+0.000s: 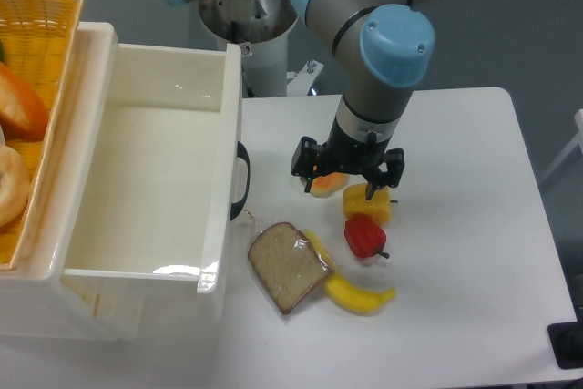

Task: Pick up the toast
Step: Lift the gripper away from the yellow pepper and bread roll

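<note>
From my remote seat I see the toast (286, 267) lying flat on the white tabletop (455, 261), in clear wrap, just beside the front right corner of the big white bin (146, 179). Its rounded top points up-left toward the bin's black handle (240, 181), and its darker crust edge runs along the lower right side. A yellow banana (351, 287) curves along that same side, touching or slightly overlapping the toast's right edge; I cannot tell which lies on top.

The claw (347, 179) hangs well behind the toast, farther back above the tabletop, pointing straight down from the grey and blue arm (373, 52). It sits over a small cluster: an orange-yellow bun (325, 185) under its left part and a yellow corn-like piece (366, 206) at its right. From this angle I see the fingers spread wide open, but I cannot tell whether they touch anything. Nothing of the toast is near them.

A red pepper (364, 237) sits just in front of the yellow piece, between it and the banana.

The white bin is open on top, and I see only its bare white floor. At the far left, 1 wicker basket (41, 34) rests on the bin's rim with an orange item (20, 107) and a pale ring-shaped bread (9, 184) in it.
</note>
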Robot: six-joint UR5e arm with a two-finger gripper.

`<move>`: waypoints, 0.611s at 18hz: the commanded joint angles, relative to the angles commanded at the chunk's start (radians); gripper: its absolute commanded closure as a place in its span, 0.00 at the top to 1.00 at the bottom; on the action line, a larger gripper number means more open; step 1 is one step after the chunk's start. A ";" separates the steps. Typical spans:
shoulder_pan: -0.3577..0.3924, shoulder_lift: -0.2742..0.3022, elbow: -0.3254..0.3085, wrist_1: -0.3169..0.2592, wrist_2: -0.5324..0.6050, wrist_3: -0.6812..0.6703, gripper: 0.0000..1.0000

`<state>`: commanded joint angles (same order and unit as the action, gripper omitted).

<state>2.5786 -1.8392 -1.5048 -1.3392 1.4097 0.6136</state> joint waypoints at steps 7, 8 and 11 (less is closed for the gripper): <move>0.000 -0.011 -0.006 0.002 0.000 -0.014 1.00; -0.001 -0.020 -0.008 0.002 0.000 -0.014 1.00; -0.006 -0.043 -0.008 0.002 -0.003 -0.015 1.00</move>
<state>2.5725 -1.8821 -1.5125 -1.3376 1.4067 0.5983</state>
